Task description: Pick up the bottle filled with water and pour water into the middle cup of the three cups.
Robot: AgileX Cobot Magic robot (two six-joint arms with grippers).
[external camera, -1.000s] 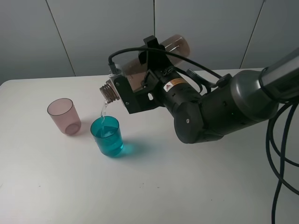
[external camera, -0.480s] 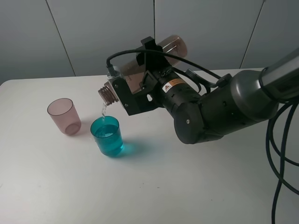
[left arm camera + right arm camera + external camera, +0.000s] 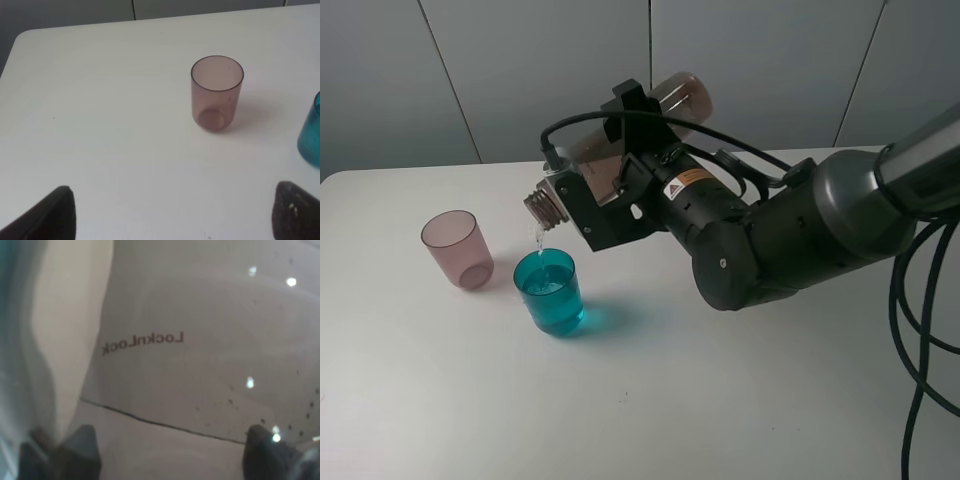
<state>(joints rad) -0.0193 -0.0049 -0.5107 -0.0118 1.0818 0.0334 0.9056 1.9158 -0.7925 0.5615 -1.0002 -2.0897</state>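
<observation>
The bottle (image 3: 675, 97) lay tipped well past level above the table (image 3: 440, 400), its open threaded neck down at about eight o'clock and its base up toward two o'clock in the high view. My right gripper (image 3: 610, 165) was clamped shut around its middle; in my wrist camera the smoky wall of the bottle (image 3: 175, 315) filled nearly everything. A thin stream (image 3: 536, 238) fell from the mouth into the teal cup (image 3: 552, 292), which stood directly beneath and already looked well filled. The stream entered near the cup's eleven o'clock rim, not its centre.

The pink cup (image 3: 457, 249) stood empty at ten o'clock from the teal one, apart from it. My left gripper (image 3: 177, 215) hung with its jaws wide apart and empty, low over the table, with the pink cup (image 3: 217, 92) in front of it.

I judged two risks. With so narrow a stream landing close to the rim, any slackening of tilt could make the water cling to the neck and dribble onto the table at eleven o'clock of the cup. And with the level that high, more pouring could overflow it. A slick wet bottle might also twist in my grip.
</observation>
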